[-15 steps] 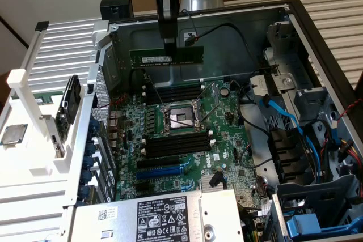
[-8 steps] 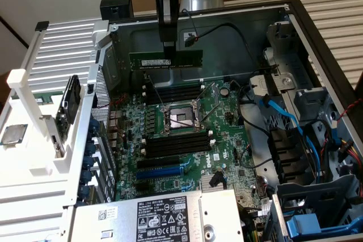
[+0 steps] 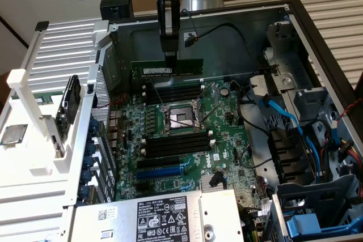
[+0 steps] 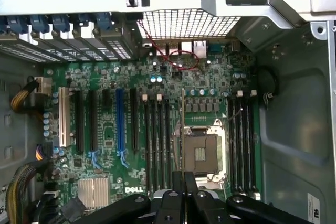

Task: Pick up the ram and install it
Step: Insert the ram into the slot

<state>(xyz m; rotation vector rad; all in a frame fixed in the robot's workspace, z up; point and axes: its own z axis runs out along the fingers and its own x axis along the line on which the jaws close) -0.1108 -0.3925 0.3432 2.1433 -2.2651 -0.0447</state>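
While the gripper (image 3: 170, 55) clamps it, the ram (image 3: 148, 70) hangs near black slots (image 3: 173, 90).

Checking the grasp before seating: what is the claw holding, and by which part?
The claw holds the ram pinched at its upper long edge, roughly mid-length, above the motherboard.

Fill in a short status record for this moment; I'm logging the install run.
gripper: shut on ram
ram: level, gripped at its top edge, hanging above the board, not seated
far slots: black, empty, beyond the socket in the exterior view
near slots: black, empty
socket: between the two slot banks
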